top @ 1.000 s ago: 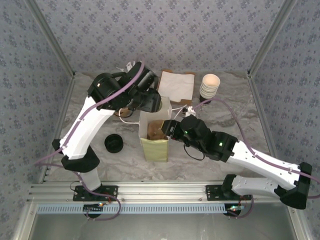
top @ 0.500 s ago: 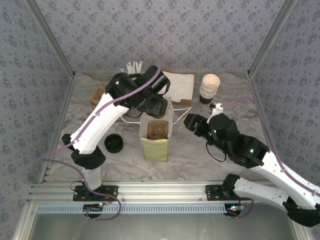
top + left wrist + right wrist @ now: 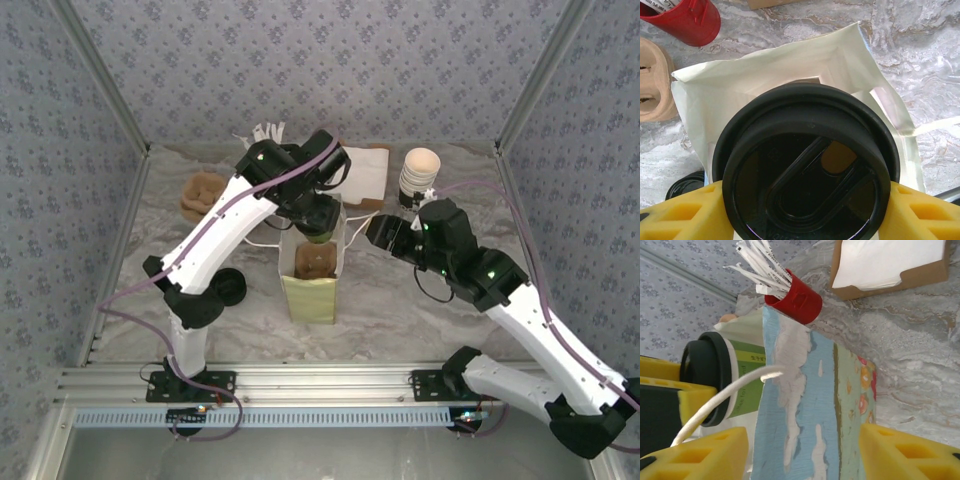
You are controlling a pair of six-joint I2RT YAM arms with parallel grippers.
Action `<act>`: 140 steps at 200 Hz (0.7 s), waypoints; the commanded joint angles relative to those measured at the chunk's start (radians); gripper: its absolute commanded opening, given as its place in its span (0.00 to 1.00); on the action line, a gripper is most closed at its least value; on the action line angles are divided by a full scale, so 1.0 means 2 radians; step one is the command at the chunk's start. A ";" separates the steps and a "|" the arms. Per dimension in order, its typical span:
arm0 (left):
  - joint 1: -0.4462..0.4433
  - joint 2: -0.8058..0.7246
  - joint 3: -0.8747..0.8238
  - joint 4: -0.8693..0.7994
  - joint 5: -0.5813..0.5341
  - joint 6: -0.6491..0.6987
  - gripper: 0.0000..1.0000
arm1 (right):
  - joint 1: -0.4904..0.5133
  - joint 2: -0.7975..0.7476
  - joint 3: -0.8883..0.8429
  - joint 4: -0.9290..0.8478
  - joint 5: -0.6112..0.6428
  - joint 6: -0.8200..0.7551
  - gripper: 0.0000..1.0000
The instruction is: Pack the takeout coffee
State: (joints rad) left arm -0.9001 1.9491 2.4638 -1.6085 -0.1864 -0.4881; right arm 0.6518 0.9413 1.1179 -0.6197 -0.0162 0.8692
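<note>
Marble table (image 3: 400, 300): left gripper (image 3: 805, 210) clamps coffee (image 3: 742, 385) by its lid above open bag (image 3: 310, 298); right gripper (image 3: 805, 450), fingers spread, is beside bag's right wall.

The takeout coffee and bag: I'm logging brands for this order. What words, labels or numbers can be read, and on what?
No text can be read outright.
Takeout coffee: a short dark print line on the green side, too small to read.
Its lid: no lettering legible.
Paper bag: painted picture, no words.
Wrappers in the red cup: no print legible.
</note>
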 commanded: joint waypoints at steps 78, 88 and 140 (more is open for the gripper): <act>0.029 0.052 0.032 -0.089 0.024 0.017 0.60 | -0.043 0.055 0.065 0.005 -0.110 -0.042 0.68; 0.031 0.056 0.036 -0.088 0.021 0.016 0.60 | -0.043 0.059 0.068 0.000 -0.110 -0.043 0.68; 0.037 0.066 0.045 -0.089 0.023 0.012 0.59 | -0.042 0.065 0.062 0.007 -0.101 -0.038 0.66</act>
State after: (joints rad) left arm -0.8307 2.0705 2.5202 -1.6085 -0.1455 -0.4675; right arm 0.5709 1.0626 1.2221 -0.6033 -0.2108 0.8104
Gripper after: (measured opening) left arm 0.641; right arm 0.661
